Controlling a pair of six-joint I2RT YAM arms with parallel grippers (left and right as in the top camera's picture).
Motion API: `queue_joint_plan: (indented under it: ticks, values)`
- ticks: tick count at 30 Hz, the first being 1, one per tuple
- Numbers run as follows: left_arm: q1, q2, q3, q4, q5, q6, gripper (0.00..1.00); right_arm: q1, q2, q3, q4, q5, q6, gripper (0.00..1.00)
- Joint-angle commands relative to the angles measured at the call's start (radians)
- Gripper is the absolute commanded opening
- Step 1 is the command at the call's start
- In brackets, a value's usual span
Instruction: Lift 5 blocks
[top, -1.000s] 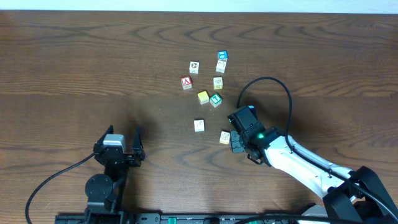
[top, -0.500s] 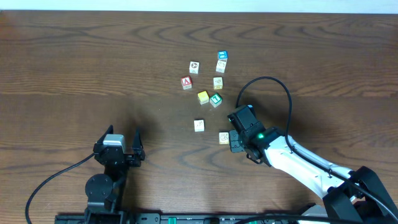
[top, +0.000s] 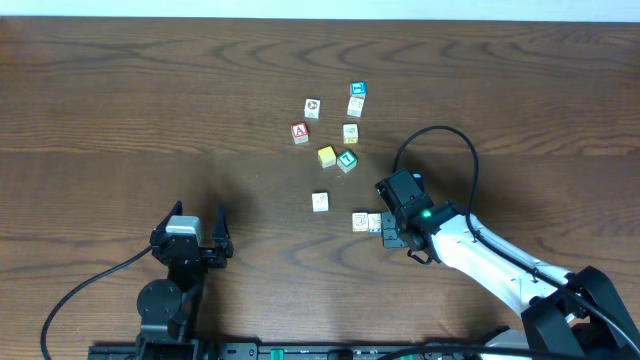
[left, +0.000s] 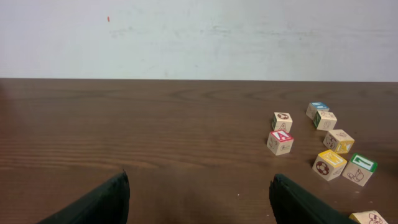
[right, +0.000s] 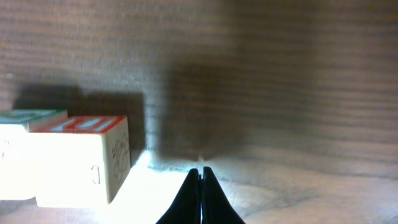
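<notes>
Small wooden cubes lie scattered on the dark table. The green block (top: 347, 160) touches the yellow block (top: 327, 156). A white block (top: 355, 106) sits by the bright blue-topped cube (top: 357, 90). Pale blocks lie further out (top: 312, 107) (top: 320, 201). Two more cubes (top: 360, 221) (top: 374, 221) sit side by side just left of my right gripper (top: 388, 231). That gripper (right: 201, 169) is shut on nothing, low over the table, with a red-topped cube (right: 81, 165) just left of its tips. My left gripper (left: 199, 186) is open and empty, far from the blocks.
The red "A" cube (top: 300, 132) lies at the left of the cluster, also seen as the red "A" cube (left: 280, 142) in the left wrist view. A black cable (top: 440, 135) loops over the table behind the right arm. The left arm's base (top: 165, 300) is at the front left.
My right gripper has slid a little to the right, staying shut. A second cube now shows beside the one at its tips. The left arm has not moved.
</notes>
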Motion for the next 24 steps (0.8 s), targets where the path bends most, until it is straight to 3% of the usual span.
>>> queue_joint_plan:
  ticks: [1, 8, 14, 18, 24]
  values:
    - [0.005, 0.000, -0.012, -0.040, 0.018, -0.005, 0.73, -0.002, -0.009, -0.002, -0.014, -0.060, 0.026, 0.01]
    - [0.005, 0.000, -0.012, -0.040, 0.017, -0.005, 0.73, -0.004, -0.023, 0.019, -0.047, -0.021, 0.037, 0.01]
    - [0.005, 0.000, -0.012, -0.040, 0.018, -0.005, 0.73, -0.024, -0.115, 0.163, -0.227, 0.118, 0.042, 0.01]
    - [0.005, 0.000, -0.012, -0.040, 0.018, -0.005, 0.73, -0.050, -0.154, 0.314, -0.203, -0.048, -0.207, 0.29]
    - [0.005, 0.000, -0.012, -0.040, 0.018, -0.005, 0.73, -0.069, -0.021, 0.456, -0.146, -0.071, -0.307, 0.56]
